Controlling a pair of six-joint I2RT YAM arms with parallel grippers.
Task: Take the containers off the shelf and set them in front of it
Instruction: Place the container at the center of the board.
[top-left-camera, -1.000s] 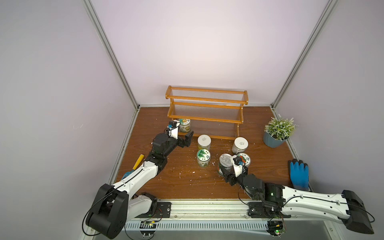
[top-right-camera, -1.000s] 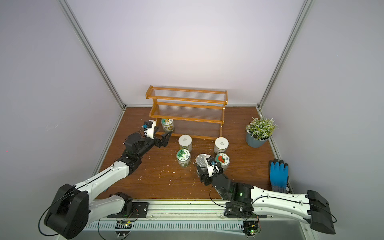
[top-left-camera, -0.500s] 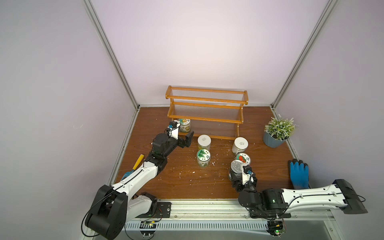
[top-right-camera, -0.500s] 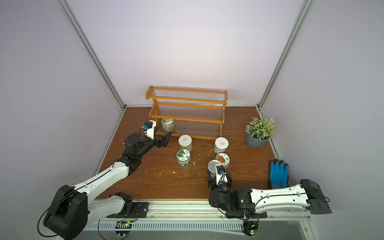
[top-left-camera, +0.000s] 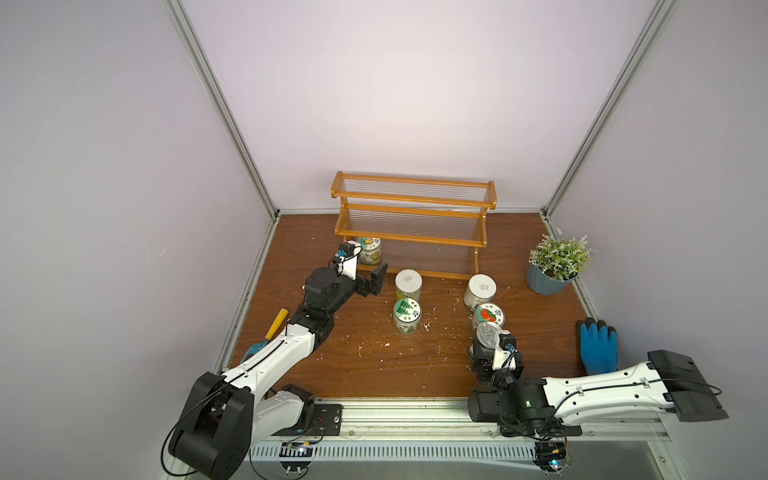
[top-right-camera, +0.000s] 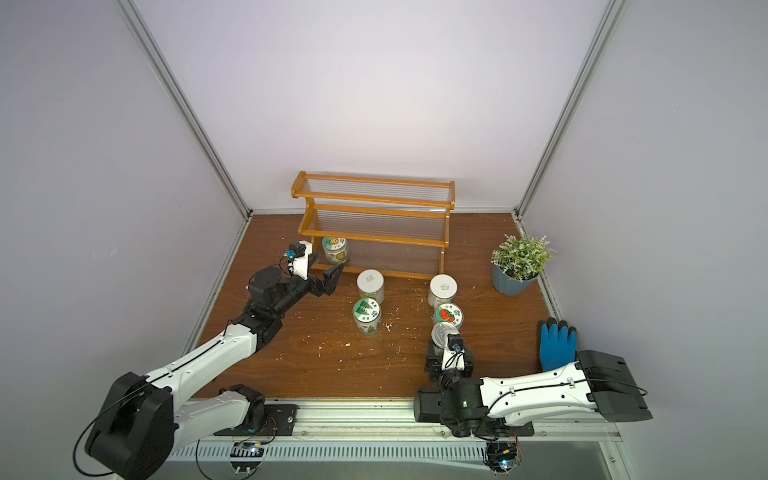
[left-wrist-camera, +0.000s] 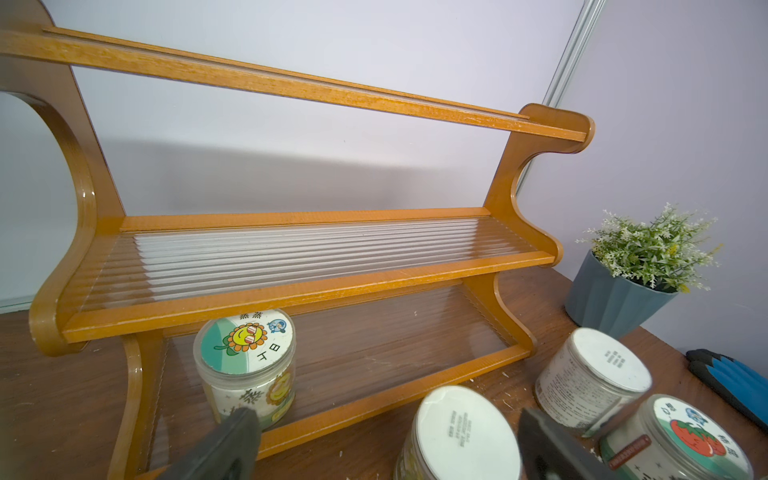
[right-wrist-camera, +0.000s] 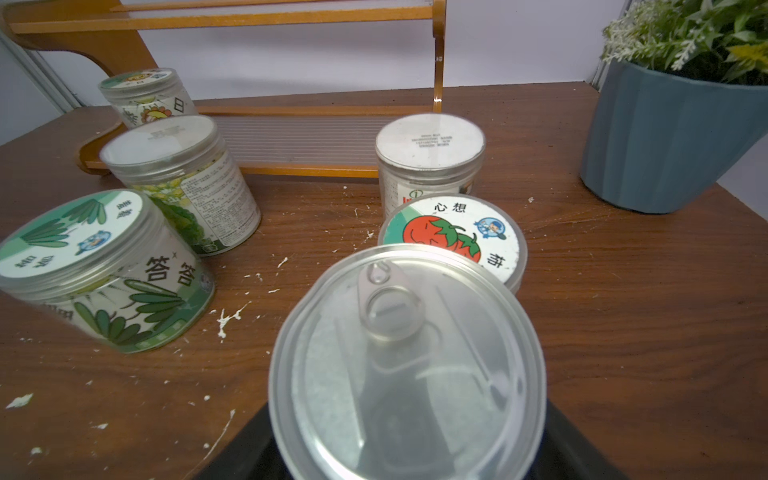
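Tabletop (right-wrist-camera: 623, 291) w/ tomato jar (right-wrist-camera: 451, 235) marked 心想, leaf jar (right-wrist-camera: 104, 270) 答答.

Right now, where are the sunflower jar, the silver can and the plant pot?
sunflower jar (left-wrist-camera: 248, 340): left wrist view, centre of its lid.
silver can (right-wrist-camera: 407, 365): right wrist view, flat of its lid.
blue-grey plant pot (top-left-camera: 546, 284): in a top view, its front wall.

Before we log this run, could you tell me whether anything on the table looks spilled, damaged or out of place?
White flecks are scattered over the wooden table among the jars, possibly crumbs or chipped paint. A blue glove and a yellow-handled tool lie at its edges, unrelated to the task.
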